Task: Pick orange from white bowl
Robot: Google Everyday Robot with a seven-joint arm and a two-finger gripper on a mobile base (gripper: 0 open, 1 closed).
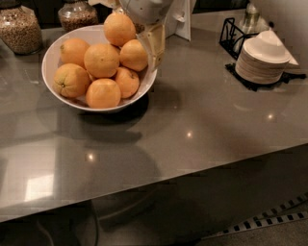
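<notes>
The white bowl (pixel 53 53) stands at the back left of the grey counter and holds several oranges in a pile. A large plain orange (pixel 101 60) lies in the middle of the pile, and another (pixel 119 29) sits on top at the back. An orange with a dark stem dot (pixel 70 80) lies at the left. My gripper (pixel 153 50) hangs down from the top edge over the bowl's right rim. It is right beside the top orange and a smaller orange (pixel 134 55). Its upper part is cut off by the frame.
Two glass jars of grain (pixel 19 29) (pixel 77 14) stand behind the bowl. A stack of small white dishes (pixel 262 60) sits on a black wire rack (pixel 231 33) at the back right. The counter's front edge (pixel 192 168) runs across the lower frame.
</notes>
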